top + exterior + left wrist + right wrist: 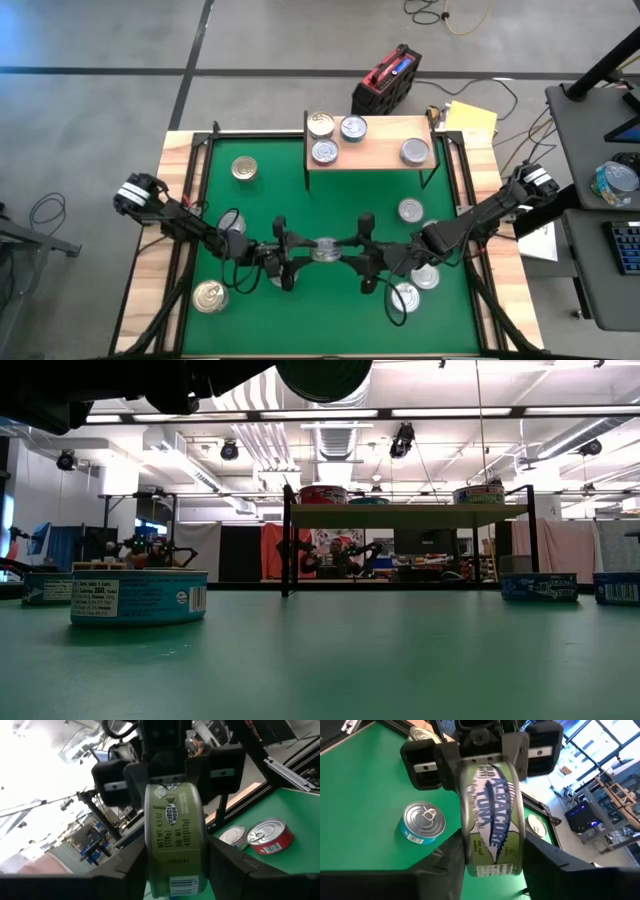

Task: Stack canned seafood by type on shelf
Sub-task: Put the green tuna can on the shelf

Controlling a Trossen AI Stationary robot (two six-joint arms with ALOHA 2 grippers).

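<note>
Both sets of fingers clamp one green-labelled can [325, 249] from opposite sides, held on edge above the green surface [300, 210] near its front centre: the left gripper [288, 251] on the can's left, the right gripper [362, 252] on its right. Loose cans lie around them. Four cans stand on the shelf [372, 150] at the far edge.
</note>
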